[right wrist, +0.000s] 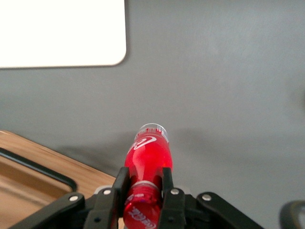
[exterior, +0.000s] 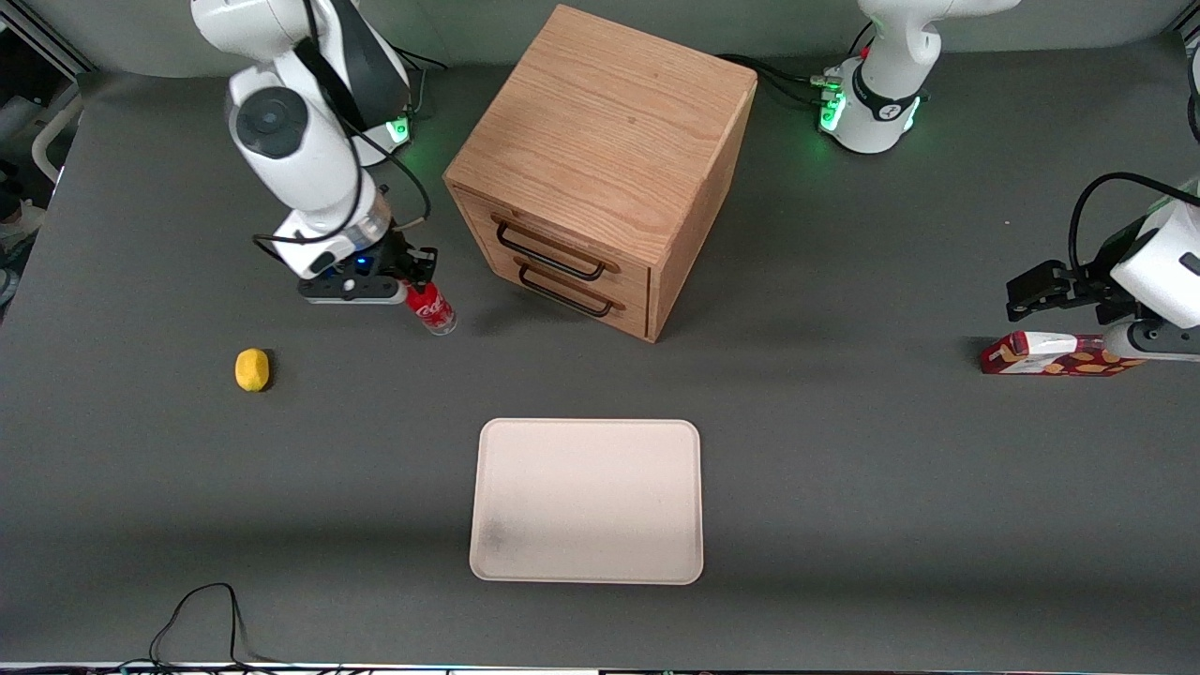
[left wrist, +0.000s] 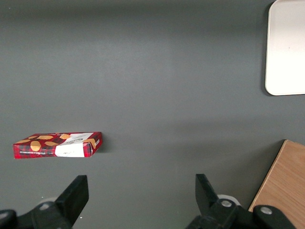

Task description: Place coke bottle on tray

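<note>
The small red coke bottle with white script hangs tilted from my right gripper, beside the wooden cabinet and farther from the front camera than the tray. In the right wrist view the two black fingers are shut on the bottle's neck just under its red cap, and the bottle points down with its clear base toward the grey table. The cream-white tray lies flat near the front camera, with a faint dark smudge. One rounded corner of it shows in the right wrist view.
A wooden two-drawer cabinet with black handles stands beside the gripper. A yellow lemon lies on the table toward the working arm's end. A flat red snack box lies toward the parked arm's end. A black cable loops at the front edge.
</note>
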You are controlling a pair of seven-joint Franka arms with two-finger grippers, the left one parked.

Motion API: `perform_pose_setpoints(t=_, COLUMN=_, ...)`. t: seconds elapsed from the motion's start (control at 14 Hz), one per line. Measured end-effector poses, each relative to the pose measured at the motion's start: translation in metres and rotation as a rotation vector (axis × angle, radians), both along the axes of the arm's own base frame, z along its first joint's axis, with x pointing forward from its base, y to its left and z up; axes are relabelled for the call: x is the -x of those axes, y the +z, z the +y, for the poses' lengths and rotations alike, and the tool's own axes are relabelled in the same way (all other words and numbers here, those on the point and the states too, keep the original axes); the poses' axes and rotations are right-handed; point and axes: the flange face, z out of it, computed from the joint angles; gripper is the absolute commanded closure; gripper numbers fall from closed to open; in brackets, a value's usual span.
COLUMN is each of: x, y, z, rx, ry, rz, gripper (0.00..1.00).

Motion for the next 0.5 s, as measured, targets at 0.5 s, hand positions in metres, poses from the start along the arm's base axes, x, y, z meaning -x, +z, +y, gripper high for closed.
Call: perform_pose_setpoints(t=0.5, x=-0.122, y=0.087, z=-0.004, rx=0.043, ry=0.030, rz=-0.011, gripper=1.00)
